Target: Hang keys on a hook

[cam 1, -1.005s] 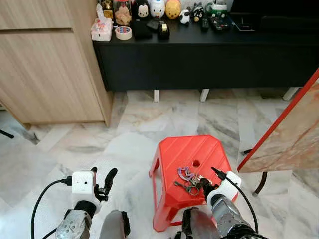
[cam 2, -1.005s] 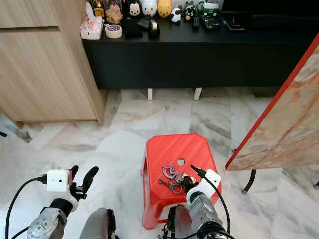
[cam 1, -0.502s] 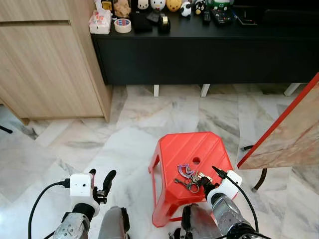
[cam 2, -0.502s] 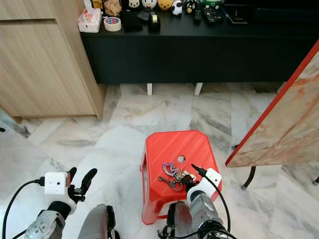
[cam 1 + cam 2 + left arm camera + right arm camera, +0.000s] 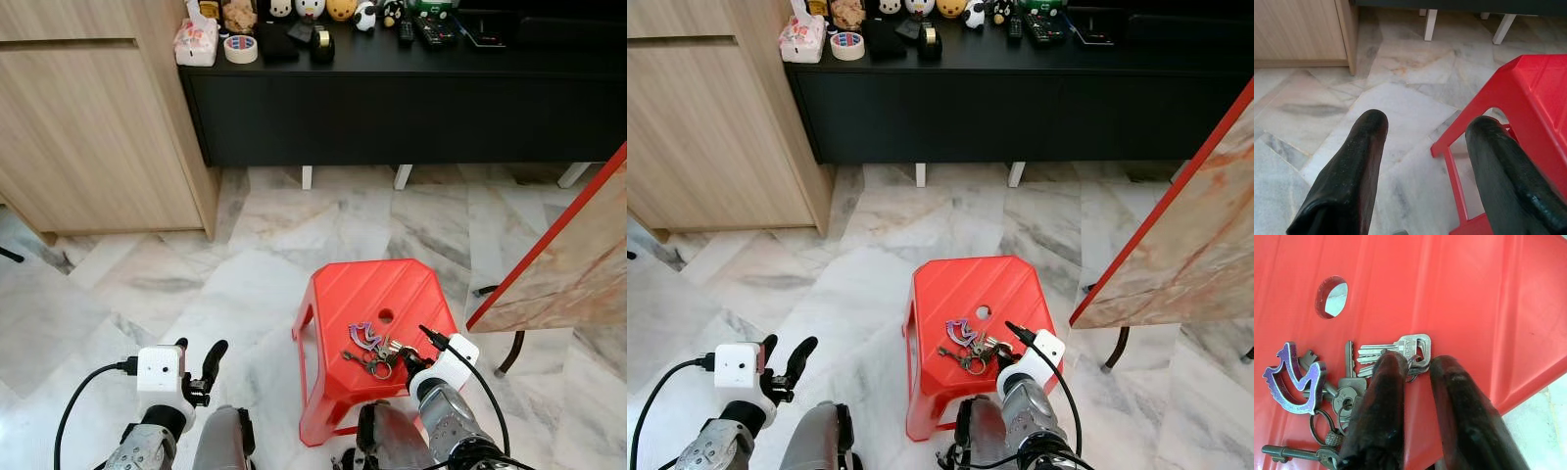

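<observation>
Dull metal keys (image 5: 1391,352) lie on a glossy red plastic stool (image 5: 1459,298).

You see the bunch of metal keys with a purple charm (image 5: 367,349) lying on the red plastic stool (image 5: 372,299), the right gripper (image 5: 411,358) touching them, the left gripper (image 5: 201,364) well apart from the stool.

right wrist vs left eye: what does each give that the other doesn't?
Right wrist: key detail, with the silver keys' teeth, the purple charm and a dark skeleton key, and the right claw narrowly open over the key heads. Left eye: the room, with the black cabinet, wooden cupboard, marble floor and the open left claw idle beside the stool. Both: the keys on the red stool.
</observation>
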You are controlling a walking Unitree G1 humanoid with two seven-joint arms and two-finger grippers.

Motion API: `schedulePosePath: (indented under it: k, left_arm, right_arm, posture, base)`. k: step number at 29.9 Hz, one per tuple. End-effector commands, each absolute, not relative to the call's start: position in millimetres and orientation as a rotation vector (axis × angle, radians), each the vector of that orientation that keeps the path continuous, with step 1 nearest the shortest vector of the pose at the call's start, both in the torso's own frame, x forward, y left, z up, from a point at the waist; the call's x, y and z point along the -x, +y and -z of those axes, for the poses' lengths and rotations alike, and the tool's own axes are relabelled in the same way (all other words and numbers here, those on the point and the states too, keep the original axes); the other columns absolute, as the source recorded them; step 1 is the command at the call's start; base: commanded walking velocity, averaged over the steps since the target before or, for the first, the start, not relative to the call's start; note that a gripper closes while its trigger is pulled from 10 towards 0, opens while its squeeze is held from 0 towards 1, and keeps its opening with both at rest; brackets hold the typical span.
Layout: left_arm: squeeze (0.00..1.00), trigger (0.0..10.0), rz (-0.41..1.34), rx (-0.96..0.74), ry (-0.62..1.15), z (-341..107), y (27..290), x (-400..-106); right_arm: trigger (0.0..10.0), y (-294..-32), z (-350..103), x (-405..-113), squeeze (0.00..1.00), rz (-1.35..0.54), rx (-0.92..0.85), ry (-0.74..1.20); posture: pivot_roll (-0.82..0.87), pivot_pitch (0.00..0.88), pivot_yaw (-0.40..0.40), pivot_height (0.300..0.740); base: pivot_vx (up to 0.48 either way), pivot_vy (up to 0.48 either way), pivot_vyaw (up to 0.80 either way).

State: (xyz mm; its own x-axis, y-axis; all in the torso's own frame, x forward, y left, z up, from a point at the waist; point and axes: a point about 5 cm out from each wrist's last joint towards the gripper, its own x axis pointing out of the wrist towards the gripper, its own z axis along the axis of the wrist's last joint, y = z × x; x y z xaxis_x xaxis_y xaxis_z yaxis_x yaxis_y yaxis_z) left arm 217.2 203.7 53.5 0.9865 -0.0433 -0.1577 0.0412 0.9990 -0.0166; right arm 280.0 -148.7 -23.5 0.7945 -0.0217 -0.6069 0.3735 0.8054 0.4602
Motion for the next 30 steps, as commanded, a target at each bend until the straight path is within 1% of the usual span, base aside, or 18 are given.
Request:
schedulePosePath:
  k: [1, 4, 5, 6, 7, 10, 12, 14, 20, 23, 24, 27, 28, 30]
  left_arm:
    - [0.0, 10.0, 0.048, 0.001, 0.171, -52.4, 202.7, -214.3]
    - [0.0, 10.0, 0.048, 0.0, 0.174, -52.0, 202.6, -214.1]
    - [0.0, 10.0, 0.049, -0.001, 0.174, -52.0, 202.6, -214.1]
    - [0.0, 10.0, 0.049, 0.0, 0.174, -52.1, 202.6, -214.2]
    - [0.0, 10.0, 0.049, 0.0, 0.175, -52.1, 202.6, -214.3]
    - [0.0, 10.0, 0.049, 0.001, 0.175, -52.0, 202.5, -214.6]
    - [0.0, 10.0, 0.049, 0.001, 0.176, -52.0, 202.6, -215.2]
    - [0.0, 10.0, 0.049, 0.001, 0.176, -52.0, 202.9, -215.7]
    - [0.0, 10.0, 0.049, 0.001, 0.176, -51.6, 202.6, -217.1]
    - [0.0, 10.0, 0.045, 0.001, 0.174, -51.5, 203.5, -218.5]
    - [0.0, 10.0, 0.043, 0.0, 0.172, -51.5, 204.1, -219.3]
    - [0.0, 10.0, 0.043, 0.001, 0.171, -50.8, 203.6, -222.1]
    - [0.0, 10.0, 0.042, 0.002, 0.169, -50.7, 203.3, -223.4]
    - [0.0, 10.0, 0.042, 0.005, 0.165, -50.8, 202.5, -225.2]
  right_arm:
    - [2.1, -152.3, 27.3, -275.6, 0.0, 0.244, -0.601, 0.638]
    - [2.0, -150.4, 28.1, -274.9, 0.0, 0.234, -0.595, 0.645]
    - [1.7, -150.0, 28.2, -274.7, 0.0, 0.233, -0.594, 0.646]
    - [1.7, -150.0, 28.1, -274.8, 0.0, 0.233, -0.595, 0.645]
    - [1.3, -150.0, 28.1, -274.8, 0.0, 0.233, -0.595, 0.644]
    - [1.1, -150.2, 28.1, -274.8, 0.0, 0.234, -0.596, 0.643]
    - [0.4, -150.0, 28.2, -274.7, 0.0, 0.232, -0.594, 0.644]
    - [0.0, -149.8, 28.2, -274.8, 0.0, 0.229, -0.592, 0.646]
    - [0.0, -151.5, 26.4, -276.4, 0.0, 0.231, -0.581, 0.629]
    - [0.0, -153.9, 17.3, -284.6, 0.0, 0.21, -0.535, 0.558]
    - [0.0, -154.7, 10.1, -290.2, 0.0, 0.197, -0.513, 0.498]
    - [0.0, -155.0, 2.9, -295.8, 0.0, 0.187, -0.511, 0.445]
    - [0.0, -154.4, -1.1, -297.9, 0.0, 0.162, -0.466, 0.413]
    - [0.0, -153.6, -3.8, -299.0, 0.0, 0.146, -0.449, 0.388]
  posture:
    - [0.08, 0.187, -0.082, 0.616]
    - [0.08, 0.189, -0.083, 0.616]
    - [0.08, 0.189, -0.083, 0.616]
    - [0.08, 0.189, -0.083, 0.616]
    - [0.08, 0.19, -0.083, 0.616]
    - [0.08, 0.189, -0.083, 0.616]
    - [0.08, 0.187, -0.084, 0.616]
    - [0.08, 0.188, -0.082, 0.616]
    - [0.08, 0.185, -0.083, 0.616]
    - [0.08, 0.18, -0.084, 0.616]
    - [0.07, 0.174, -0.084, 0.616]
    - [0.07, 0.163, -0.086, 0.616]
    - [0.07, 0.161, -0.086, 0.616]
    - [0.07, 0.153, -0.087, 0.616]
  base:
    - [0.0, 0.0, 0.0]
    - [0.0, 0.0, 0.0]
    - [0.0, 0.0, 0.0]
    - [0.0, 0.0, 0.0]
    - [0.0, 0.0, 0.0]
    - [0.0, 0.0, 0.0]
    - [0.0, 0.0, 0.0]
    - [0.0, 0.0, 0.0]
    - [0.0, 0.0, 0.0]
    - [0.0, 0.0, 0.0]
    - [0.0, 0.0, 0.0]
    - [0.0, 0.0, 0.0]
    - [0.0, 0.0, 0.0]
    - [0.0, 0.0, 0.0]
